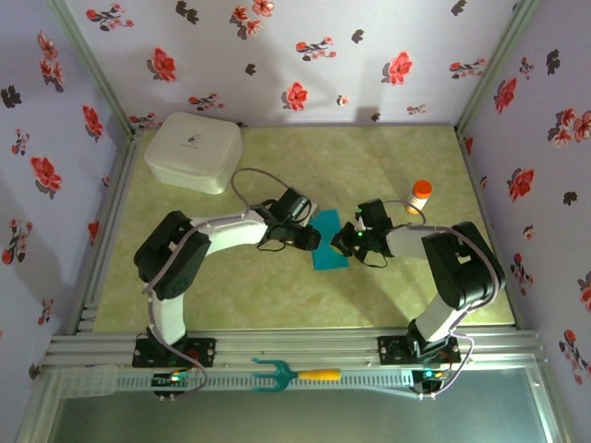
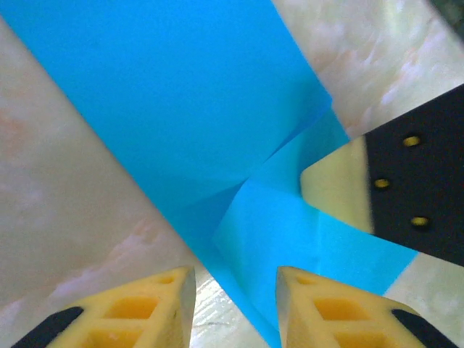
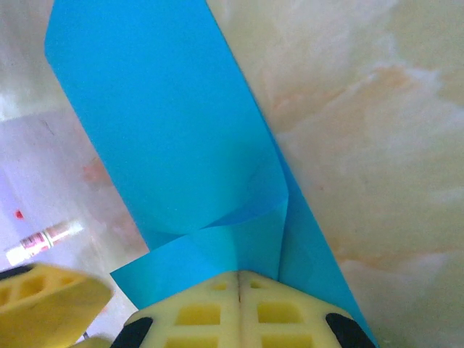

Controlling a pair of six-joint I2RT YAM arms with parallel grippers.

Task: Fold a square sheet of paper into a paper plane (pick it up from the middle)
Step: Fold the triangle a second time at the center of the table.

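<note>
Step in hand, as I judge it: setting the crease of a turned-over flap, R pinning, L free to work. To do it well, the right gripper (image 3: 239, 281) shd bear down firm on the flap w/o sliding, so the layers don't shift. The left gripper (image 2: 235, 279) shd run along the fold line w/ tips low and flat, pushing away from the pinned spot, not lifting the edge. Thin paper will prob. buckle or skate on the smooth table (image 1: 277, 295) if dragged. R jaws are closed tight, tips together at the flap's edge; can't tell if a layer is nipped betw. them or just pressed. L jaws stand part open w/ a clear gap and nothing in them; the paper's edge runs under that gap. The square sheet of paper (image 1: 330, 254) lies mid-table betw. both grippers: teal-blue, matte, a narrowish band w/ one flap folded over, soft creases meeting near its middle, not yet a dart.
</note>
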